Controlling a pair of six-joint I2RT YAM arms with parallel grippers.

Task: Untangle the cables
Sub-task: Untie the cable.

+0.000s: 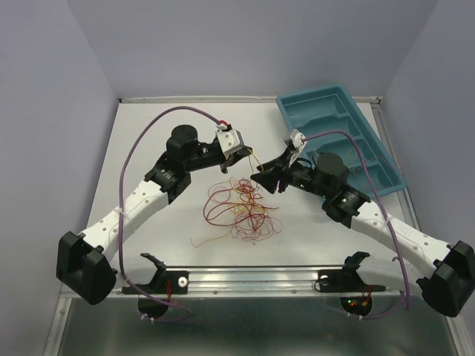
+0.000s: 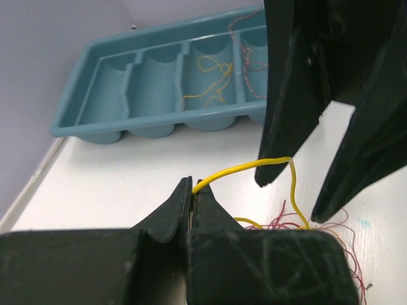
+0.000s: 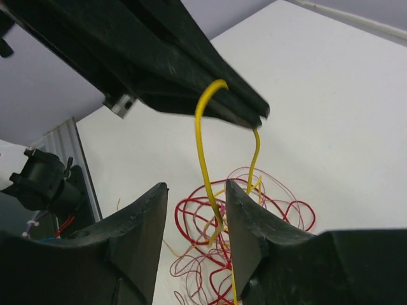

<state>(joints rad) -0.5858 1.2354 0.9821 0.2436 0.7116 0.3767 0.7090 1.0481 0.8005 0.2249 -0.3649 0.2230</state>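
The cables (image 1: 241, 208) are a loose tangle of thin red, orange and yellow strands on the white table between the arms. My left gripper (image 1: 241, 159) (image 2: 193, 184) is shut partway along a yellow cable (image 2: 235, 168) and holds it above the tangle (image 2: 289, 222). The cable arches up, then drops into the pile. My right gripper (image 1: 260, 176) (image 3: 196, 187) is open just right of the left one. The yellow cable (image 3: 202, 146) hangs between its jaws, over the tangle (image 3: 217, 258). Its fingers (image 2: 292, 95) fill the left wrist view's upper right.
A teal compartment tray (image 1: 341, 137) (image 2: 89, 121) lies at the back right, holding a yellow strand (image 2: 210, 82) in one compartment and reddish strands in the one beside it. Grey walls enclose the table. A metal rail (image 1: 252, 278) runs along the near edge.
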